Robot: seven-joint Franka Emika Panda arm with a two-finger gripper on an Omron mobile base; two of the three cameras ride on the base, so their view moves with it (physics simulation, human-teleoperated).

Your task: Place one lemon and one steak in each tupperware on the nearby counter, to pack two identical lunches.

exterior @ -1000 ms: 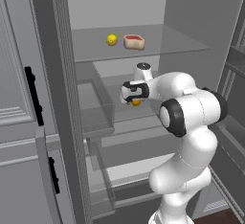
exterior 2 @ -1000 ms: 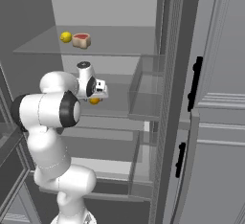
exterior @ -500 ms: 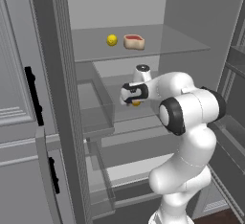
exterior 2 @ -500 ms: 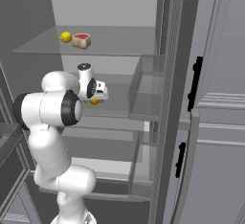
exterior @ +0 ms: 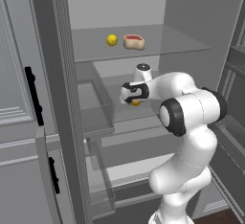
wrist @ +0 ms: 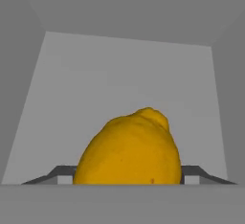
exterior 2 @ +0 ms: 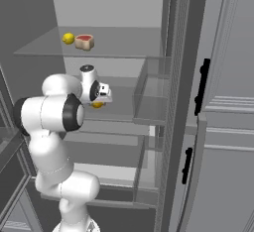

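The gripper (exterior: 135,99) looks clamped around a lemon (wrist: 128,149) mid-shelf (exterior: 143,110); a shallow hold could let it roll away.

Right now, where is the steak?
The steak lies on the fridge's top shelf, just right of a lemon, above the gripper working one shelf lower.
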